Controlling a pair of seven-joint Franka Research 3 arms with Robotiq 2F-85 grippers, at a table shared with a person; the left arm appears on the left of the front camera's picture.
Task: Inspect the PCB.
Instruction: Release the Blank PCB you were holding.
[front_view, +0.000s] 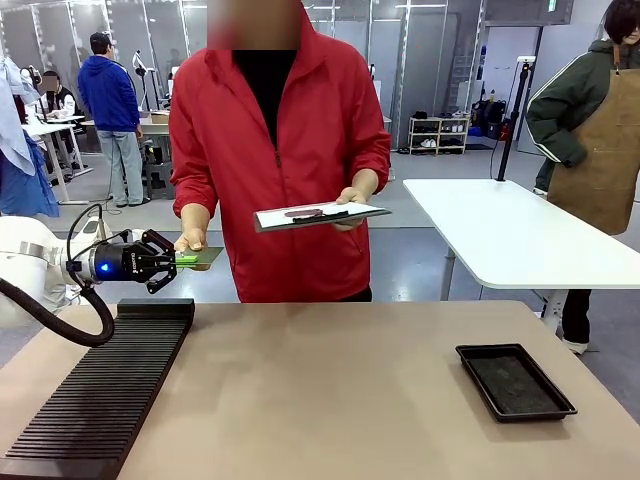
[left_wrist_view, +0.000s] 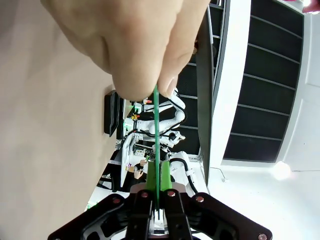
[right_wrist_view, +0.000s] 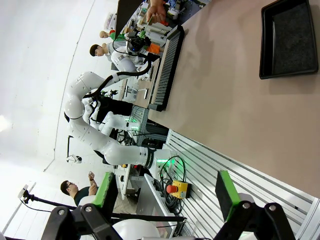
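Mid table (front_view: 330, 400) open for passage — rack (front_view: 100, 400) blocks 8 o'clock, tray (front_view: 515, 380) at 4, person (front_view: 280, 150) w/ clipboard (front_view: 320, 215) at 12, left gripper (front_view: 185, 261) at 10.

Our left claw (front_view: 176, 262) pinches one end of the PCB (front_view: 204, 257), held flat. The person's hand (front_view: 190, 240) grips its other end; their other hand (front_view: 354, 197) carries a clipboard (front_view: 318, 214).

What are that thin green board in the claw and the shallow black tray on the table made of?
Thin green board: probably rigid circuit-board laminate, matt; it juts out flat, unsagging. Shallow black tray: likely moulded plastic, dull sheen, rounded rim.
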